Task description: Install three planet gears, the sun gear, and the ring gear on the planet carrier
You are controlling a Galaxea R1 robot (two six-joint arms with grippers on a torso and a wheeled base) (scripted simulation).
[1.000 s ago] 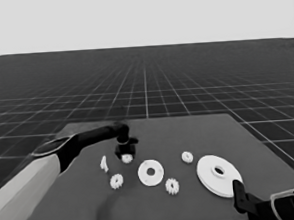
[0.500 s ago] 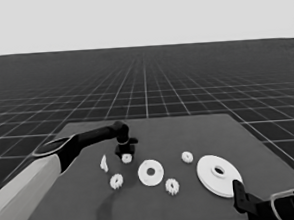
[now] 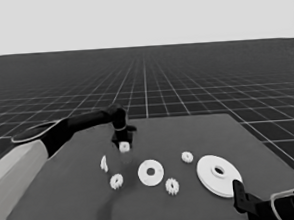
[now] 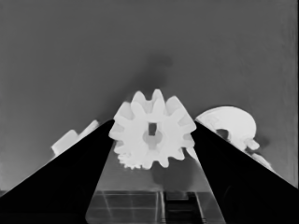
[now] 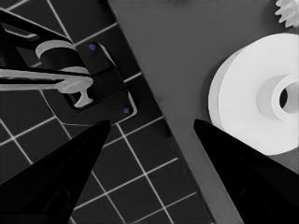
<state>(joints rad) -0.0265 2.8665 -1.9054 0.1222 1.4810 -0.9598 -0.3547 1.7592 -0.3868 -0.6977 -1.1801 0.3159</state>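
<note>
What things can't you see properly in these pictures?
- Left hand on a gear: in the left wrist view its fingers cover parts of the smaller round part and of another white part.
- Larger round part: cut off by the right wrist view's edge.
- Right hand: parked low in the head view's corner, mostly cut off.

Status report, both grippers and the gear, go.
Left gripper shut on a small gear, lifted above the table. Right gripper parked open at the near right corner. Smaller round part bare, nothing in the way.
</note>
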